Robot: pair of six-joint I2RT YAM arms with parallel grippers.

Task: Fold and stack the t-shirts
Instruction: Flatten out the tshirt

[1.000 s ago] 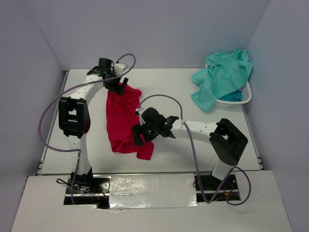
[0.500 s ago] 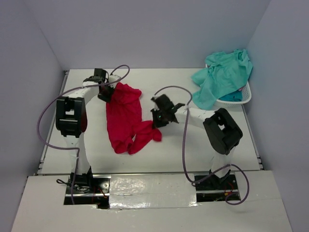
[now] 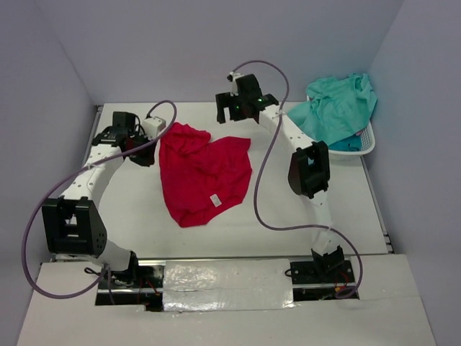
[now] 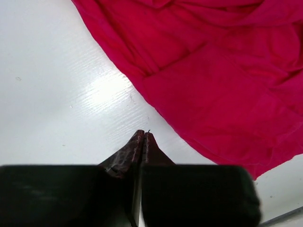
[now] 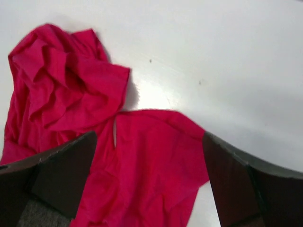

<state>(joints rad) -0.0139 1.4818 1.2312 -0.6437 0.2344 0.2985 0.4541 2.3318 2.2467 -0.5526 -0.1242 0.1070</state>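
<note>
Flatter than a second ago, the crimson red cloth t-shirt (image 3: 204, 173) lies on the table (image 3: 288, 209) just right of the pressed-together left hand (image 4: 143, 135), nearer than the spread right hand (image 5: 149, 177) beside a mint-teal cloth shirt (image 3: 331, 112).

White table (image 3: 346, 209), two things resting on it.
A crimson t-shirt (image 3: 202, 173) lies spread and creased just toward 9 o'clock of the table's middle; a white lattice basket (image 3: 366, 148) sits at the 2 o'clock corner, well apart from it.
</note>
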